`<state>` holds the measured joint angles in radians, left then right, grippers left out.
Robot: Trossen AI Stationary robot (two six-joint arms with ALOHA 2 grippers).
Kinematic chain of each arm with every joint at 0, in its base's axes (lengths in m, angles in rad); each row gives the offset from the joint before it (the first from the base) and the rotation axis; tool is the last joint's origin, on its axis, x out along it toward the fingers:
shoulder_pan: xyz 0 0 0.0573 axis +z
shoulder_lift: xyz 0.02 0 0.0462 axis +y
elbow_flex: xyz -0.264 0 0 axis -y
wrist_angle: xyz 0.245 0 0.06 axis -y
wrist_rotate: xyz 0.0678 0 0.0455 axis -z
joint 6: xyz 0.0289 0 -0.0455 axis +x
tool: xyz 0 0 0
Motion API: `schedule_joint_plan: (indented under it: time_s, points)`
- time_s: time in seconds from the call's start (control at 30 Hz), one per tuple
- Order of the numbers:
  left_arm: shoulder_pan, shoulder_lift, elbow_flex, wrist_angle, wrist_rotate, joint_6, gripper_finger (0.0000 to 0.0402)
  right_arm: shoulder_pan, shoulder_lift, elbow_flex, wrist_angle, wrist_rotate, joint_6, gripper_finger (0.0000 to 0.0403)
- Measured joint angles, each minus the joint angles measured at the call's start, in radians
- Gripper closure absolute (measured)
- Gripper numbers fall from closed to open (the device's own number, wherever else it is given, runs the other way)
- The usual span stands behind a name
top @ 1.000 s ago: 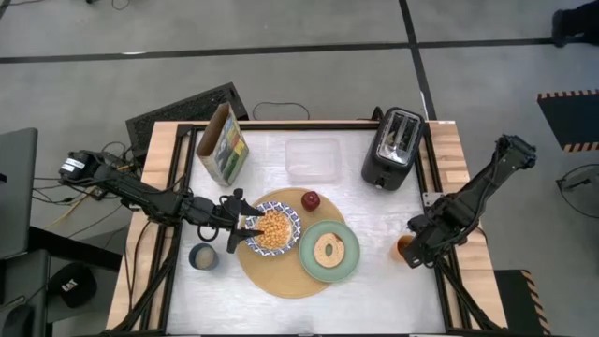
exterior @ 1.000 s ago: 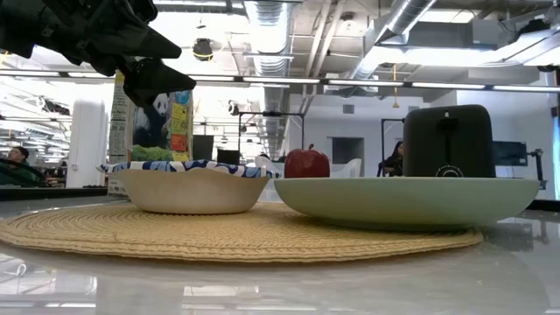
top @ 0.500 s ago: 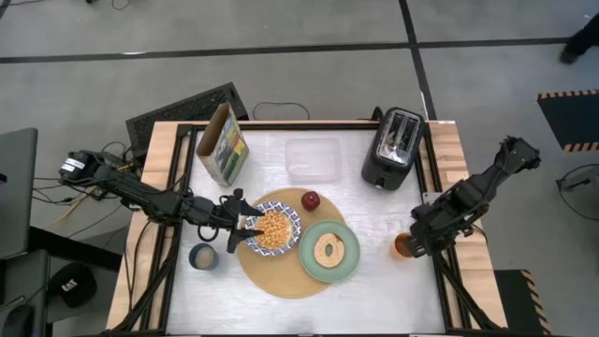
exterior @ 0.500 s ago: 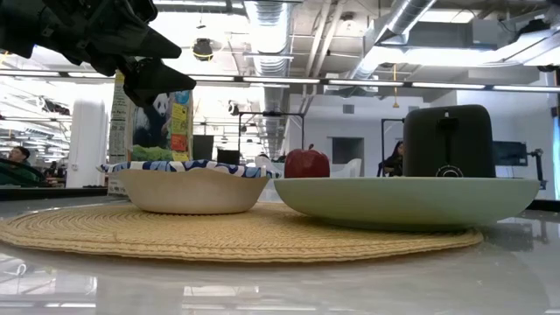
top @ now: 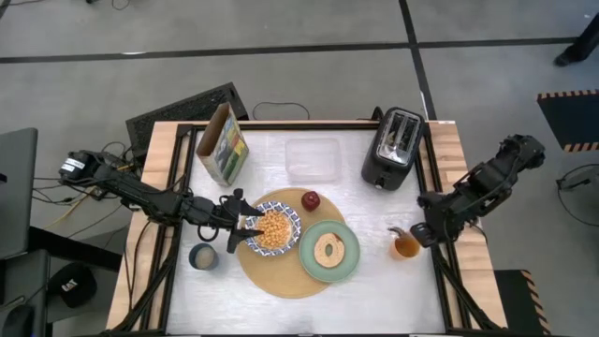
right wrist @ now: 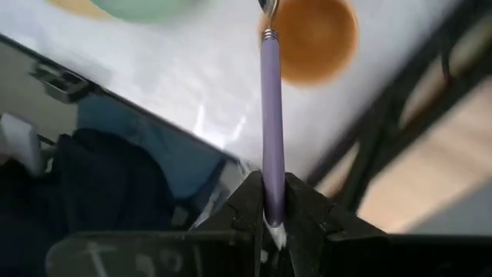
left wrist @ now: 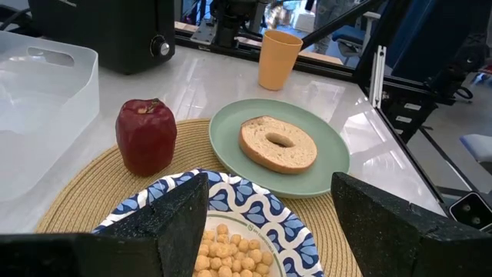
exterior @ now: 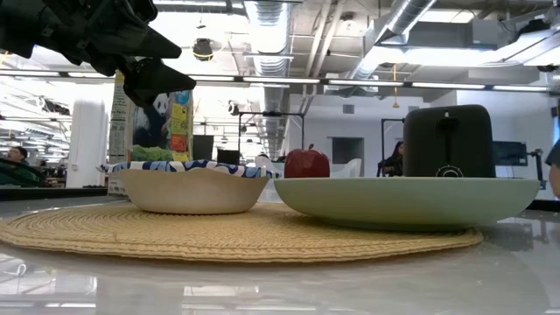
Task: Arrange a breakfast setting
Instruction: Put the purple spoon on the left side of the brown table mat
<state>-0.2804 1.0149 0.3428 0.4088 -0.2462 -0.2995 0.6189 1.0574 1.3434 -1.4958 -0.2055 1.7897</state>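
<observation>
A round tan mat (top: 281,271) carries the blue-and-white bowl (top: 273,229) of cereal, a red apple (top: 311,199) and the pale green plate (top: 329,251) with a ring-shaped toast slice (left wrist: 278,144). My left gripper (top: 240,225) is open, just above the bowl's left rim; it also shows in its wrist view (left wrist: 269,181). My right gripper (top: 423,231) is shut on a spoon (top: 401,231) with a lilac handle, above an orange cup (top: 405,247) near the table's right edge. The panda cereal box (top: 223,145) stands at the far left. My right gripper pinches the spoon's lilac handle (right wrist: 270,154) near its free end, between its two fingers. The handle runs straight out along the fingers, toward the table's left. The metal end (top: 393,230) is beside the orange cup (right wrist: 317,35); whether it clears the cup, I cannot tell.
A black toaster (top: 393,148) stands at the far right and a clear plastic container (top: 312,159) at the far middle. A grey-blue cup (top: 203,256) stands left of the mat. Bare table lies along the near edge and between plate and orange cup.
My right gripper has drawn back from over the orange cup toward the table's right and far edges, bringing the spoon with it. The cup, covered by the gripper before, now shows, with the spoon above it.
</observation>
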Motion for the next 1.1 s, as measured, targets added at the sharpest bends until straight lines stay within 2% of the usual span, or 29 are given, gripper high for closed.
schedule_joint_plan:
  time_s: [0.27,0.53,0.83,0.93,1.1]
  points:
    - [0.000,0.000,0.000,0.013,-0.002,0.008,0.0143,0.000,0.002,-0.015,0.152,0.291,-0.342,0.0337]
    - [0.000,0.015,0.000,0.127,0.006,0.018,0.0140,-0.013,0.002,-0.103,0.380,0.466,-0.673,0.0337]
    - [0.025,0.131,0.000,0.367,0.013,0.071,0.0064,-0.115,0.004,-0.269,0.777,0.567,-1.107,0.0337]
    - [0.026,0.185,0.000,0.489,-0.023,0.125,0.0060,-0.160,0.004,-0.321,0.935,0.574,-1.244,0.0337]
    - [0.024,0.265,0.000,0.728,-0.016,0.234,0.0067,-0.210,0.004,-0.411,1.207,0.575,-1.455,0.0337]
